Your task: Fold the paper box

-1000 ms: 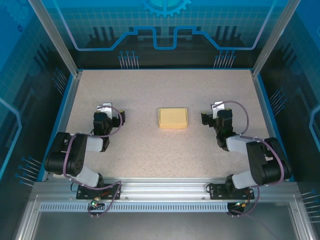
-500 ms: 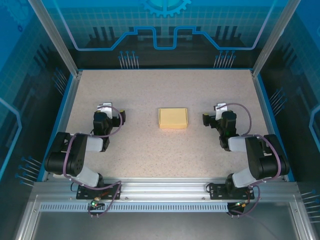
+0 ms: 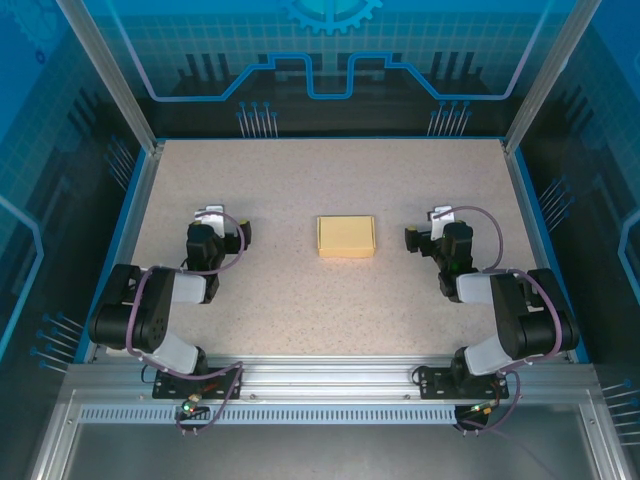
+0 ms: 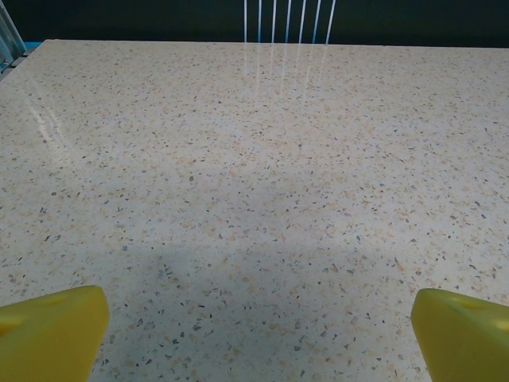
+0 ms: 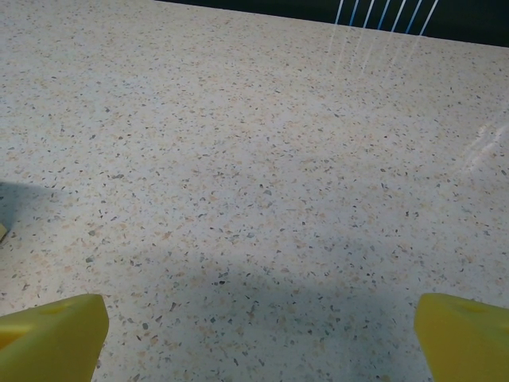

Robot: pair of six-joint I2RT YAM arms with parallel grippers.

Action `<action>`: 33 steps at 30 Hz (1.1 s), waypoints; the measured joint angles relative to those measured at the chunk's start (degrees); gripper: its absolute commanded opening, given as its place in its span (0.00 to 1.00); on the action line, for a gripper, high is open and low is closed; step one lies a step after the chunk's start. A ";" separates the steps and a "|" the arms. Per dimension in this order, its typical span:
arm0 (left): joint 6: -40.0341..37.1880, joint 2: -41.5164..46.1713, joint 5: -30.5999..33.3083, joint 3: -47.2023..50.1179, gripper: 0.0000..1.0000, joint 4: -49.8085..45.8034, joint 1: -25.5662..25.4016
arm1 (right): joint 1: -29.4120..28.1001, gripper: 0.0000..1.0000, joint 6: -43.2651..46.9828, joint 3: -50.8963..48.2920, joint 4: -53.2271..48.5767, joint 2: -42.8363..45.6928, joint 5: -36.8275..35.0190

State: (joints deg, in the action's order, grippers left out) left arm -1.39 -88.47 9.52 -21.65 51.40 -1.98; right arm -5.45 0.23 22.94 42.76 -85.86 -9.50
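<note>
Nearest the camera, a metal rail (image 3: 330, 378) ran along the near edge of the speckled surface (image 3: 300, 300), and both arms rose from it. The left arm (image 3: 140, 315) was folded back on itself at the left, the right arm (image 3: 525, 330) likewise at the right. Each reached forward and ended low over the surface. The left hand (image 3: 214, 222) was spread wide and held nothing. In its wrist view (image 4: 256, 326) the two yellow fingertips (image 4: 48, 336) stood at opposite bottom corners with bare surface between them. The right hand (image 3: 428, 232) was equally wide and empty, and its wrist view (image 5: 256, 330) showed its yellow fingertips (image 5: 465, 338) far apart over the same speckled top. Between the two hands, about level with them and near the middle of the surface, lay the paper box (image 3: 346, 237), a small flat pale yellow rectangle. It touched neither hand and sat somewhat closer to the right one. Beyond it the surface ran bare to its blue far rim (image 3: 330, 139), behind which stood a blue back panel (image 3: 330, 50) with a line pattern.
</note>
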 measured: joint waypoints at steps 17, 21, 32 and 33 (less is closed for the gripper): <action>-0.02 -0.02 0.02 0.00 0.99 0.44 0.00 | 0.00 1.00 0.02 0.00 0.22 0.00 -0.09; -0.04 -0.02 0.02 0.07 0.99 1.01 -0.11 | 0.00 1.00 0.02 0.00 0.24 0.00 -0.09; -0.04 0.00 0.04 0.07 0.99 1.60 -0.33 | 0.00 1.00 0.04 0.00 0.24 0.00 -0.09; -0.04 -0.02 0.04 0.07 0.99 1.60 -0.33 | 0.00 1.00 0.02 0.00 0.24 0.00 -0.09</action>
State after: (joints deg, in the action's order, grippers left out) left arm -1.43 -88.49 9.56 -21.58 52.99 -2.31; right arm -5.45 0.25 22.94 43.00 -85.86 -9.58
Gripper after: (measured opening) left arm 0.989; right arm 0.997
